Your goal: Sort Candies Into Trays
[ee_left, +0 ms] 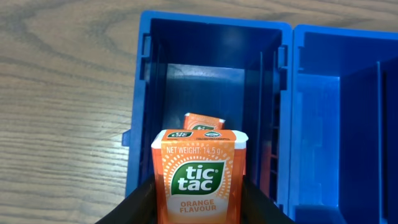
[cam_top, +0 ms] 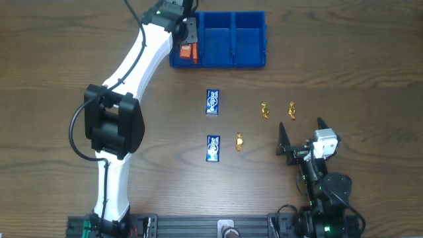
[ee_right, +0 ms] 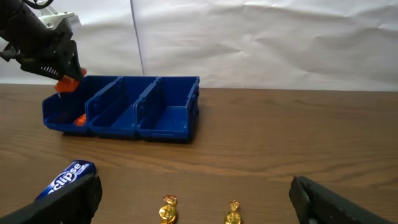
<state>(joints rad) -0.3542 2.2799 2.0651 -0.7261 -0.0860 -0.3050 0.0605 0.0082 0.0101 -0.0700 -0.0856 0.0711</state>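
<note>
The orange candy box (ee_left: 200, 180) had its long side running across the fingers, with its top end tilted up. The left gripper (cam_top: 188, 45) squeezed it on both sides, over the left bin of the blue tray (cam_top: 218, 64), near the top of the top view. The left arm stretched up from the lower left, bent at the elbow. Another orange box (ee_left: 205, 122) lay in that bin. The right gripper (cam_top: 302, 133) sat wide open at the lower right.
</note>
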